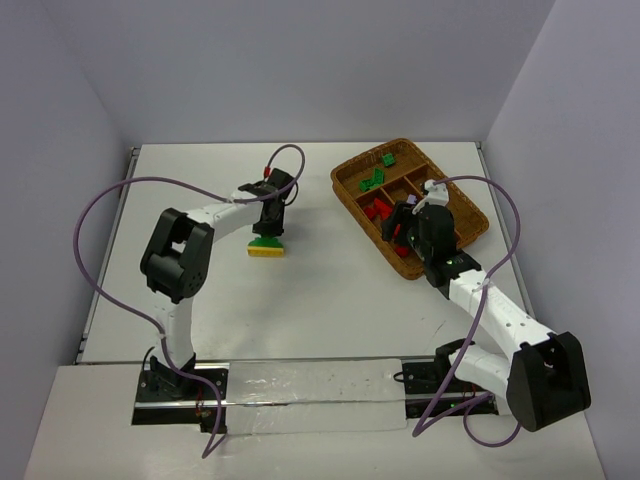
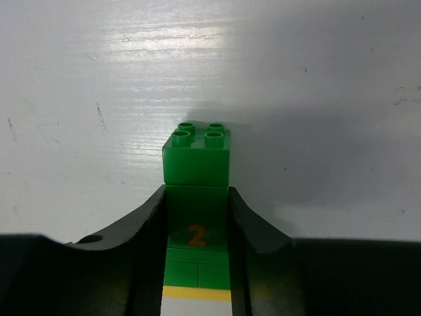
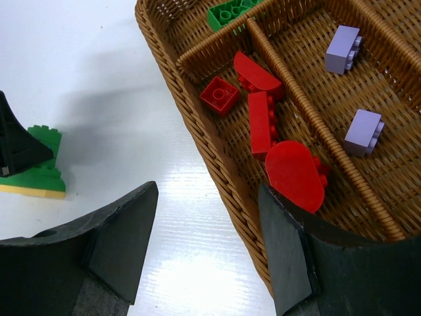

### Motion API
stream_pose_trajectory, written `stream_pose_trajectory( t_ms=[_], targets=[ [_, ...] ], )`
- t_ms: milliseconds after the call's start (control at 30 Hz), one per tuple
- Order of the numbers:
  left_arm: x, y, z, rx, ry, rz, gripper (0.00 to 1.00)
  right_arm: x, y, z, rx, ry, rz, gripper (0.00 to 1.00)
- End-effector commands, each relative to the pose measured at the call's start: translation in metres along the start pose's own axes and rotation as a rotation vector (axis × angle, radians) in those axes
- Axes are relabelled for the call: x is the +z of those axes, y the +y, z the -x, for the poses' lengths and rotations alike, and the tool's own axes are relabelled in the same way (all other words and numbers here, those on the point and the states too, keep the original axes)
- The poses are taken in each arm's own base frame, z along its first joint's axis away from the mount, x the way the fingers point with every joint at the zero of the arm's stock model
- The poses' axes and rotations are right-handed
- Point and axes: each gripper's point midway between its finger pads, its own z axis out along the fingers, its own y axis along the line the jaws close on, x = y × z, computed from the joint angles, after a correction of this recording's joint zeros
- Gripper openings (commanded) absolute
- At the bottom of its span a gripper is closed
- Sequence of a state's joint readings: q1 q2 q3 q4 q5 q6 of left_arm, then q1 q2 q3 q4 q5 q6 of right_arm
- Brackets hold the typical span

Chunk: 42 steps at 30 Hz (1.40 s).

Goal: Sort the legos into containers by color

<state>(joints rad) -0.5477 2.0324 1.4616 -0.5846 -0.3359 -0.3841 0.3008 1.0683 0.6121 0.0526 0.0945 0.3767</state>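
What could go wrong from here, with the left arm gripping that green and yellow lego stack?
1. The left gripper clamps only the green bricks, which are stacked on a yellow piece. If they are dropped together, yellow could end up sorted as green.
2. The right gripper hangs open over the rim of the tray, so the left arm may collide with it when delivering there.

One orange numeral "2" is noted in the left wrist view, printed on the side of a green lego (image 2: pixel 196 227). No other text is legible.
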Motion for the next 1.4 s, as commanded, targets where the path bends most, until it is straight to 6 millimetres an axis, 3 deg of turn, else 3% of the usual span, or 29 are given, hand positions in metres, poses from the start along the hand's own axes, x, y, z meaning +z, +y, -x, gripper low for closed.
stream_pose_trajectory(
  t_ms=[0, 133, 267, 300, 367, 467, 500, 733, 767, 900, 1133, 1367],
  targets=[
    [-0.033, 0.0, 0.044, -0.092, -0.129, -0.035, 0.0, -0.002, 0.004, 0.011, 0.003, -0.036, 0.013, 0.69],
    [-0.082, -0.001, 0.072, -0.206, -0.226, -0.152, 0.0, -0.002, 0.008, 0.013, 0.002, -0.034, 0.027, 0.69],
    [-0.127, 0.01, 0.094, -0.488, -0.267, -0.332, 0.0, -0.002, 0.022, 0.014, -0.009, -0.016, 0.092, 0.69],
    [-0.141, 0.013, 0.088, -0.554, -0.284, -0.404, 0.0, -0.003, 0.032, 0.011, -0.023, 0.002, 0.144, 0.69],
    [-0.147, 0.013, 0.078, -0.656, -0.3, -0.5, 0.0, -0.006, 0.049, 0.014, -0.044, 0.015, 0.206, 0.7],
    [-0.18, 0.02, 0.077, -0.73, -0.374, -0.582, 0.0, -0.01, 0.086, 0.016, -0.111, 0.057, 0.334, 0.7],
    [-0.183, 0.022, 0.074, -0.743, -0.379, -0.587, 0.0, -0.009, 0.091, 0.007, -0.138, 0.087, 0.349, 0.7],
    [-0.191, 0.039, 0.063, -0.79, -0.386, -0.52, 0.0, -0.029, 0.211, 0.003, -0.175, 0.122, 0.612, 0.79],
    [-0.19, 0.04, 0.063, -0.791, -0.385, -0.512, 0.0, -0.031, 0.215, 0.006, -0.172, 0.116, 0.62, 0.79],
    [-0.194, 0.042, 0.061, -0.794, -0.39, -0.509, 0.0, -0.033, 0.262, 0.011, -0.063, 0.056, 0.717, 0.82],
    [-0.204, 0.051, 0.06, -0.8, -0.431, -0.499, 0.0, -0.033, 0.305, 0.001, 0.02, 0.029, 0.843, 0.84],
    [-0.207, 0.056, 0.057, -0.787, -0.432, -0.477, 0.0, -0.015, 0.324, -0.007, 0.011, 0.029, 0.853, 0.84]
  ],
)
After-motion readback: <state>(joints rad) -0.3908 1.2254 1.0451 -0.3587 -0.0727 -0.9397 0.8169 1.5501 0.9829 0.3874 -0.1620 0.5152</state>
